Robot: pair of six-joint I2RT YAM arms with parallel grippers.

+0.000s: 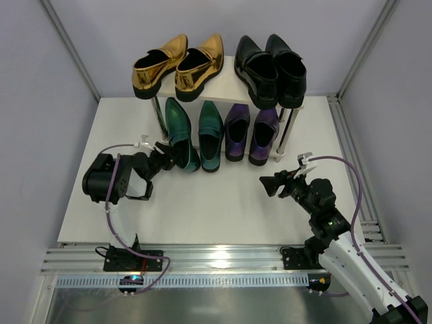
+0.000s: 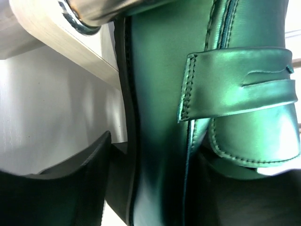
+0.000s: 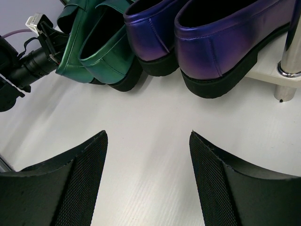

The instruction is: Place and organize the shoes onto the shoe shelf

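Clearly released, the right gripper [image 3: 148,137] hangs fingers apart over the white table [image 3: 150,108], lower right in the overhead view. At centre-left, the left gripper [image 1: 174,157] touches the heel of a glossy teal-green pointed loafer [image 1: 179,135]; whether it is clenched I cannot tell. That shoe lies slanted, its toe under the top board of the cream two-tier wooden shelf [image 1: 228,75].
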